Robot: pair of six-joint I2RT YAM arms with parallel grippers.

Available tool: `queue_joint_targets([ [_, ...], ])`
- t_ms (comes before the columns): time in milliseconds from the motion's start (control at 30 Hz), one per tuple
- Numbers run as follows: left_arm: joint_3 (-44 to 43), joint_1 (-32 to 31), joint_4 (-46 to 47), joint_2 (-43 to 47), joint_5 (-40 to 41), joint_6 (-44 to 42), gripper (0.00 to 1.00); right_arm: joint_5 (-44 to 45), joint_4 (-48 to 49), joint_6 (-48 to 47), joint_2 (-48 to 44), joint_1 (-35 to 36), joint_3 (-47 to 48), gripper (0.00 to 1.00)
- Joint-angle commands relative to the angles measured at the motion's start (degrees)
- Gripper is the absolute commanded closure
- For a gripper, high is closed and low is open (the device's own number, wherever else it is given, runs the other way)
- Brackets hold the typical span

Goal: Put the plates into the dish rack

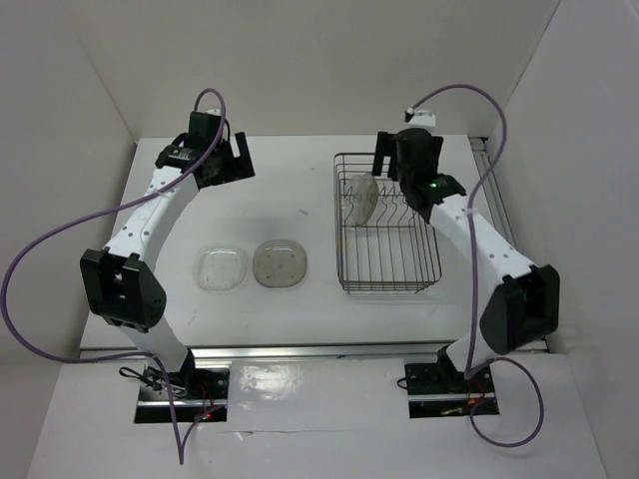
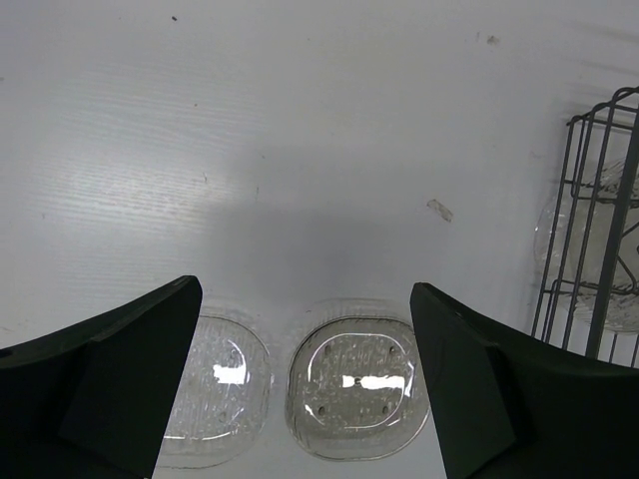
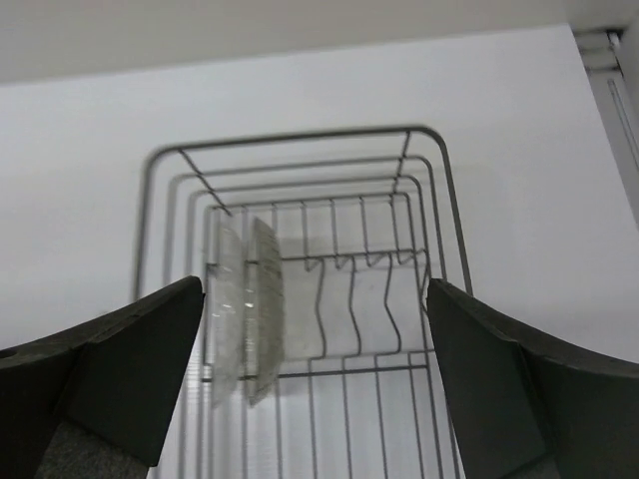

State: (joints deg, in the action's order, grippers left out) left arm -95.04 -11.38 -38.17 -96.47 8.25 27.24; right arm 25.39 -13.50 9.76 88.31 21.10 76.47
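Plates half loaded: racked pair [image 3: 245, 309] on edge, wedged upright between tines of dish rack [image 1: 389, 287]; clear plate [image 1: 221, 268] and greyish-tan plate [image 1: 281, 263] flat on table [image 1: 290, 195], within left reach. Left gripper [image 2: 305, 299], right gripper [image 3: 315, 289] spread wide, empty.

White arms [image 1: 150, 215], black joints [image 1: 125, 289], purple cables [image 1: 210, 92]

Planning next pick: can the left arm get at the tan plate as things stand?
Probably yes. Left gripper is open above the table; the tan plate lies flat, uncovered, apart from the clear plate.
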Motion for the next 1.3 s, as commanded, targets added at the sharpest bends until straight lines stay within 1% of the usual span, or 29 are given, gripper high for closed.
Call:
queue_joint_targets([
  [0,-0.8,1.0,-2.3,-0.6,1.7,1.9,0.0,-12.1,3.0,4.0,-9.6,-0.1,-0.4,0.0],
  [67,1.3,1.6,-4.6,0.0,1.7,3.8,0.0,-14.7,-0.6,5.1,-12.5,0.5,-0.4,0.0],
  [100,3.2,2.2,-4.6,1.2,1.0,4.4,0.0,-15.7,-1.3,5.1,-13.4,0.5,-0.4,0.0],
  [133,5.0,2.8,-4.6,2.5,1.0,5.3,0.0,-17.9,-1.4,5.1,-14.5,2.1,-1.4,0.0],
  [167,8.6,4.2,-4.6,5.3,1.0,5.3,0.0,-18.9,-1.4,5.1,-16.6,2.1,-2.2,0.0],
  [200,10.2,5.2,-4.6,6.7,-0.5,6.0,0.0,-20.2,-1.4,5.1,-17.6,2.8,-3.8,0.0],
  [233,11.7,6.4,-5.3,7.9,-1.3,6.0,0.0,-23.3,-1.4,5.1,-18.3,2.8,-3.8,0.0],
  [267,14.8,8.5,-6.7,9.0,-1.3,6.6,0.0,-24.6,-1.9,5.1,-19.3,2.8,-4.6,0.0],
  [300,16.3,9.1,-6.7,10.1,-1.9,7.2,0.0,-25.9,-1.9,5.1,-19.8,2.8,-4.6,0.0],
  [400,21.9,9.9,-8.3,14.0,-1.9,8.7,0.0,-29.9,0.1,5.1,-22.0,3.9,-7.0,0.0],
  [433,23.2,9.9,-9.8,15.8,-1.1,9.7,0.0,-31.6,0.1,5.1,-22.0,3.9,-8.1,0.0],
  [500,26.1,9.9,-9.8,17.1,-0.1,10.2,0.0,-33.0,0.8,4.0,-22.7,5.2,-9.0,0.0],
  [567,26.7,9.9,-11.3,17.6,0.7,9.6,0.0,-34.2,1.4,4.0,-23.2,5.8,-9.8,0.0],
  [767,31.1,10.4,-11.3,16.2,1.0,4.8,0.0,-37.7,2.5,2.4,-24.2,6.3,-11.1,0.0],
  [833,32.6,12.2,-10.7,15.7,1.6,3.1,0.0,-38.5,2.5,2.4,-24.8,6.3,-11.1,0.0],
  [900,33.4,13.5,-10.0,15.7,-0.2,0.9,0.0,-39.3,2.5,2.4,-25.5,6.3,-11.1,0.0],
  [933,34.0,13.5,-8.8,15.7,-0.2,0.9,0.01,-39.8,3.0,2.4,-26.2,6.3,-11.1,0.0],
  [1033,34.0,14.6,-7.4,14.4,-0.8,0.4,0.01,-40.3,3.0,2.4,-26.7,6.3,-11.6,0.0],
  [1100,34.0,14.6,-6.5,11.9,-1.3,0.9,0.04,-40.9,3.0,2.4,-27.2,6.3,-11.6,0.0],
  [1267,36.3,14.6,-3.2,7.0,-1.9,2.0,0.06,-41.6,3.0,2.4,-27.8,6.3,-11.6,0.0],
])
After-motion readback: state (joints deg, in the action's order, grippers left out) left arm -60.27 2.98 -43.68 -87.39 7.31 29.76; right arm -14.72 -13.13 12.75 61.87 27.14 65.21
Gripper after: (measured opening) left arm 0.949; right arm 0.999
